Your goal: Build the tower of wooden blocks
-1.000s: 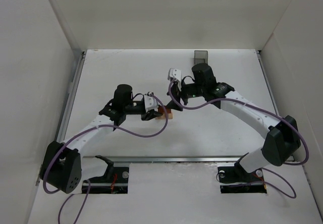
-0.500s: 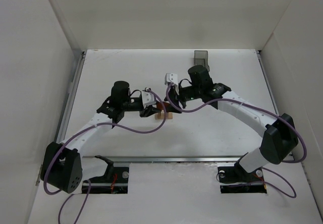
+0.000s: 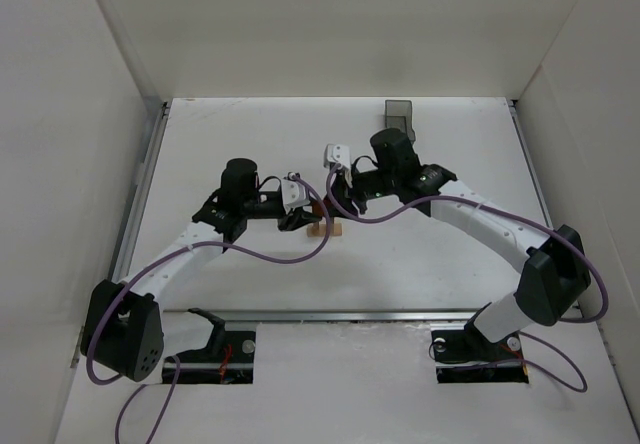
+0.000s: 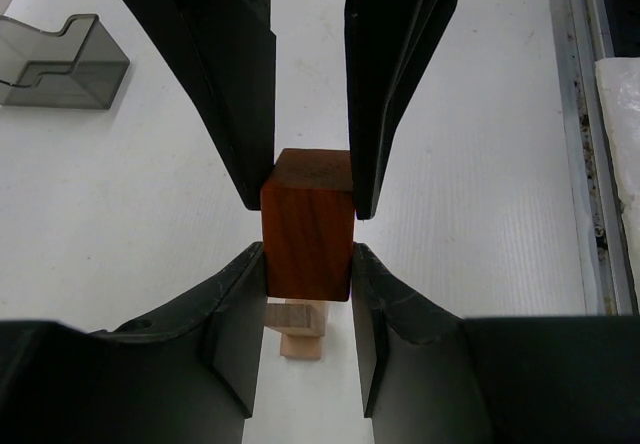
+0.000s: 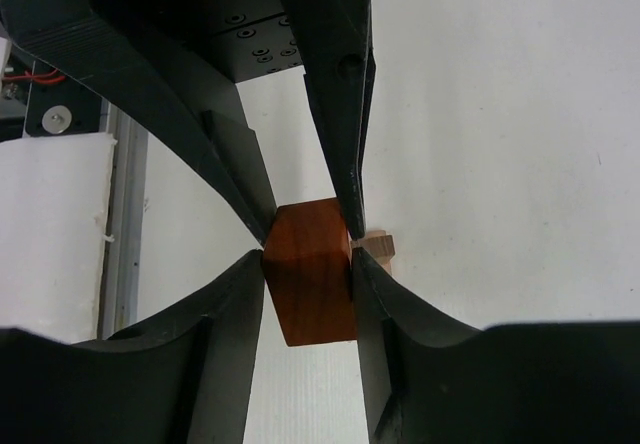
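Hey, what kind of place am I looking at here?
Probably a robot lab test bench: a left arm and a right arm bolted at the edge of a white table, white walls boxing it in, and a brown block held between them.

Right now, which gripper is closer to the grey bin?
Right. The right gripper holds the brown block from the bin side; the left gripper holds it from the opposite side.
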